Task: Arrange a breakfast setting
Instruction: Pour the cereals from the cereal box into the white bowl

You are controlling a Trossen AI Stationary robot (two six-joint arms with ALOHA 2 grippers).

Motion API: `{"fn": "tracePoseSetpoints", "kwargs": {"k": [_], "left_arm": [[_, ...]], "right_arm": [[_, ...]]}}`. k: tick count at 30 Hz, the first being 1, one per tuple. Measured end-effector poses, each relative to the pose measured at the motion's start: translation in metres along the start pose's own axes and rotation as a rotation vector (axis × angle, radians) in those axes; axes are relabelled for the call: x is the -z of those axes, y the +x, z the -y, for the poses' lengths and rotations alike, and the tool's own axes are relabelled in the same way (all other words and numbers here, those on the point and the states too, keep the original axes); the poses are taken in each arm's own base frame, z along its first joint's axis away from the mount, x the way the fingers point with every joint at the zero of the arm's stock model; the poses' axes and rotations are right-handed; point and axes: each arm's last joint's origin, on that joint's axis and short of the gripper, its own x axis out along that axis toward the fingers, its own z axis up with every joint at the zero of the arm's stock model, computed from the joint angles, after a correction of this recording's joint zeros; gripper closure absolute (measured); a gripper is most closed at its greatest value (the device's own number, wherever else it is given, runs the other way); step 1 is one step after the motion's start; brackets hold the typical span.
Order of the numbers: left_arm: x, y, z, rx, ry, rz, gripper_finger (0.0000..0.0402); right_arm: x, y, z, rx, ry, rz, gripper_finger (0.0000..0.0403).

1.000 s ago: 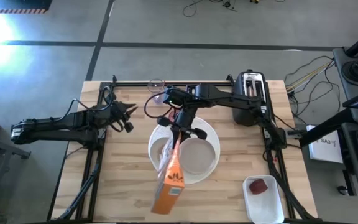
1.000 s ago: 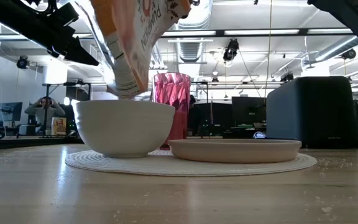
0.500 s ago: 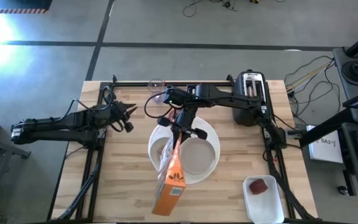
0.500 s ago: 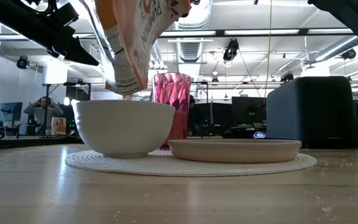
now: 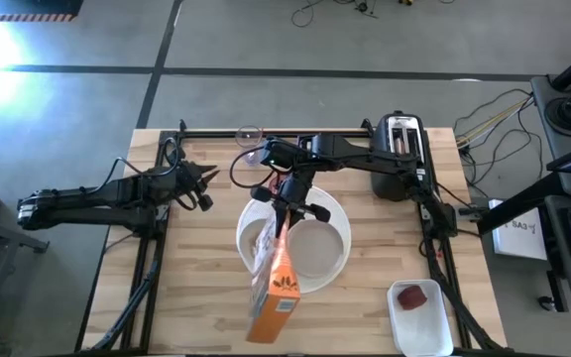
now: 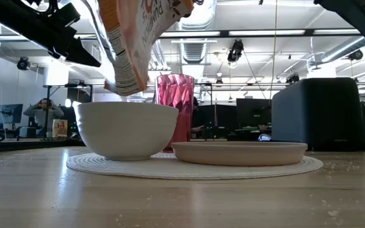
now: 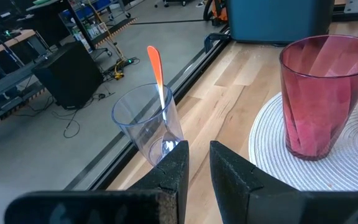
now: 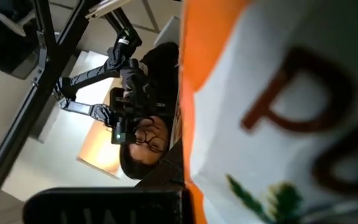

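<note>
The right gripper, clamped on an upended orange-and-white cereal pouch, tips it over the small white bowl on the round ribbed placemat, evidently pouring, while the left gripper, nearly closed on nothing, waits aside.

On the table, the placemat lies in the middle. The bowl stands on its left part and the plate on its right part. The tumbler is behind them. A pouch hangs tilted over the bowl. The toaster stands behind on the right, and the tub in front on the right.
</note>
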Motion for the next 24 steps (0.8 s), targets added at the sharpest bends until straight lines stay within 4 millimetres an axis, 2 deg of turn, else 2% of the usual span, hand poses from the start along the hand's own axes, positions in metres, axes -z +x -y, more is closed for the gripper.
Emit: {"fn": "tracePoseSetpoints", "kwargs": {"k": [5,9,14,24], "left_arm": [[0.0001,0.0000,0.0001,0.000,0.000,0.000,0.0354],[0.0001,0.0000,0.0000,0.000,0.000,0.000,0.0354],[0.0001,0.0000,0.0001,0.000,0.000,0.000,0.0354],[0.0001,0.0000,0.0000,0.000,0.000,0.000,0.0354]], "right_arm": [[-0.0002,0.0003,0.0000,0.001,0.021,0.000,0.0394],[-0.0003,0.0002,-0.0001,0.000,-0.071,0.000,0.0394],[-0.0003,0.0002,0.0000,0.000,0.006,0.000,0.0394],[-0.0003,0.0002,0.0000,0.001,0.007,0.000,0.0394]]}}
